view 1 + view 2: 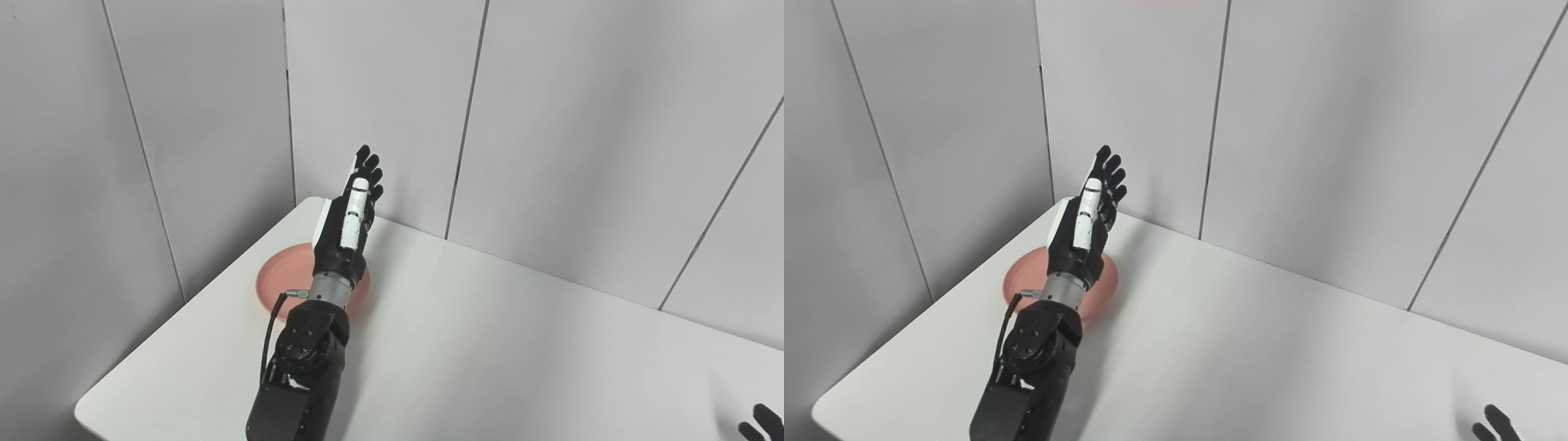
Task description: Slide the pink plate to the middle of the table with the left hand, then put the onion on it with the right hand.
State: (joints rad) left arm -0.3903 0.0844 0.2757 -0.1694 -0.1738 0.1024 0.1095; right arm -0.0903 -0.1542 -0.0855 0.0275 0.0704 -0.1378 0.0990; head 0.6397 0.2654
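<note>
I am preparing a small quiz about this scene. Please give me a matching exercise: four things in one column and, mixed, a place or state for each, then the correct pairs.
Things:
1. pink plate
2. left hand
3. right hand
4. table

Descriptions:
A. only fingertips show at the lower right edge
B. white, bearing the plate
C. near the table's far left corner
D. fingers straight, above the plate

Pairs: 1-C, 2-D, 3-A, 4-B

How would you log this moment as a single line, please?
left hand: open, raised over pink plate | pink plate: near table's far-left corner | right hand: fingertips only, bottom right | onion: not in view
</note>
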